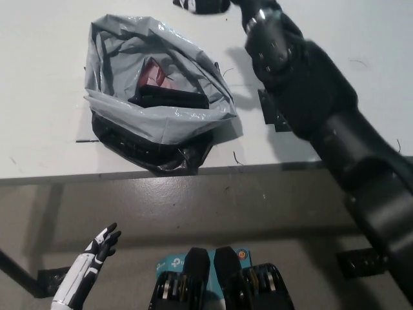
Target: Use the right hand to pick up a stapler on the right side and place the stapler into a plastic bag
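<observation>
White tabletop (pixel 45 77) fills the upper half of the head view, its front edge running across the middle, with grey-olive floor (pixel 129 206) below. Plastic bag (pixel 161 119), grey over a black underside, sits on the table near the front edge, left of centre, mouth open upward. Stapler (pixel 173 98) is black and lies flat inside the bag's mouth; a red-pink item (pixel 153 71) is in the bag just behind it, touching or nearly so. Black tape marker (pixel 270 113) is on the table right of the bag, mostly covered by the right arm (pixel 310 97), which crosses from bottom right to the top edge. Thin black tape line (pixel 87 139) shows at the bag's left. Teal panel (pixel 169 263) at bottom centre carries a small white logo. Right hand (pixel 201 5) is above the bag at the top edge, clear of it, mostly cropped; can't tell whether it's spread or closed, nothing visible in it. Left hand (pixel 98 248) rests low at lower left over the floor, fingers (pixel 110 232) slightly apart, holding nothing.
</observation>
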You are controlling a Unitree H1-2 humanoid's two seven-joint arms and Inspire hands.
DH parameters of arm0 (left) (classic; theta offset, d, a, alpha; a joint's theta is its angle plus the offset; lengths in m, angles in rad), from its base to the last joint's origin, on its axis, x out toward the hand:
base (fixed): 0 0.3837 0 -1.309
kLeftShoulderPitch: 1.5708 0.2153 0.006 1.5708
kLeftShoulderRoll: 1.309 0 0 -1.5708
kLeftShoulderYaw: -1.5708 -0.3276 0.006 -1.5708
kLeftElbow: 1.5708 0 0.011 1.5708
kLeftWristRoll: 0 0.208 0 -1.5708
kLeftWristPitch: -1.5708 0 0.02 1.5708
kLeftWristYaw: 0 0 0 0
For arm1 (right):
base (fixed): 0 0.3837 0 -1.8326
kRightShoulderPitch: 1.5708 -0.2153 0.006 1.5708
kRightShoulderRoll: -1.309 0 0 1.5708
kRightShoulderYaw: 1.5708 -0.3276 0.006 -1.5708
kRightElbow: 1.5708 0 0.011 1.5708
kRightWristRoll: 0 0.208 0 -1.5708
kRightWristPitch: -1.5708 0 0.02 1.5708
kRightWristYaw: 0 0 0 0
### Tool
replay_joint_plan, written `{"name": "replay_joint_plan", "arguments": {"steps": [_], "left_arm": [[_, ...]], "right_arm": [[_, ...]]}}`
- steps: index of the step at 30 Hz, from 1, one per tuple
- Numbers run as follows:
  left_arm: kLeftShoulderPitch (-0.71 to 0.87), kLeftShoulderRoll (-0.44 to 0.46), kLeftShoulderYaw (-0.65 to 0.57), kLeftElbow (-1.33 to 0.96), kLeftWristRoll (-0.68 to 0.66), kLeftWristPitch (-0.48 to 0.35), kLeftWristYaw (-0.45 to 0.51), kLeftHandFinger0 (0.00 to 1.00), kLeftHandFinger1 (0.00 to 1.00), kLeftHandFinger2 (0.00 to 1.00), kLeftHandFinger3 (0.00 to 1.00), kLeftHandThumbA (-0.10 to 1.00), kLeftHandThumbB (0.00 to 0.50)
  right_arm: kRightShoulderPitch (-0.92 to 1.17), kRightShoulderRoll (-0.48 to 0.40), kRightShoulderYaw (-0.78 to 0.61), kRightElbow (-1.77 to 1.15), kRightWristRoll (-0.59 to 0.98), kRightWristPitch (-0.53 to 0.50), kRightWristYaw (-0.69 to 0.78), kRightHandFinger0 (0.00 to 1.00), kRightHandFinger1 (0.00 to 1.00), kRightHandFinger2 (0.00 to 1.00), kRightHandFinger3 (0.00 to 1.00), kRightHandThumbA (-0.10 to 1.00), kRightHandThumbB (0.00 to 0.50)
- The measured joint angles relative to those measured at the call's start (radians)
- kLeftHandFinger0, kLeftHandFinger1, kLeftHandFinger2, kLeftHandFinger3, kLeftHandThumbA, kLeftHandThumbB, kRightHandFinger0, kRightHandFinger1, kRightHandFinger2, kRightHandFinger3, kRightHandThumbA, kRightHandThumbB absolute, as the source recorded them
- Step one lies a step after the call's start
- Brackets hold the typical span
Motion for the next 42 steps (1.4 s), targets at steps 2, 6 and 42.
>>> {"name": "replay_joint_plan", "arguments": {"steps": [2,6,42], "left_arm": [[-0.001,0.0,0.0,0.002,0.0,0.0,0.0,1.0,1.0,1.0,1.0,1.0,0.115],[-0.008,-0.001,0.0,0.01,0.0,0.002,0.0,1.0,1.0,1.0,1.0,1.0,0.116],[-0.18,0.001,0.007,0.109,0.0,0.002,0.0,1.0,1.0,1.0,1.0,1.0,0.11]], "right_arm": [[0.046,-0.005,-0.007,-0.056,0.002,0.007,0.004,1.0,1.0,1.0,1.0,0.9,0.369],[0.183,-0.022,-0.025,-0.195,0.005,0.029,0.011,1.0,1.0,1.0,1.0,0.94,0.381],[1.227,-0.16,-0.152,-1.227,0.058,0.018,0.019,1.0,1.0,1.0,1.0,0.96,0.159]]}}
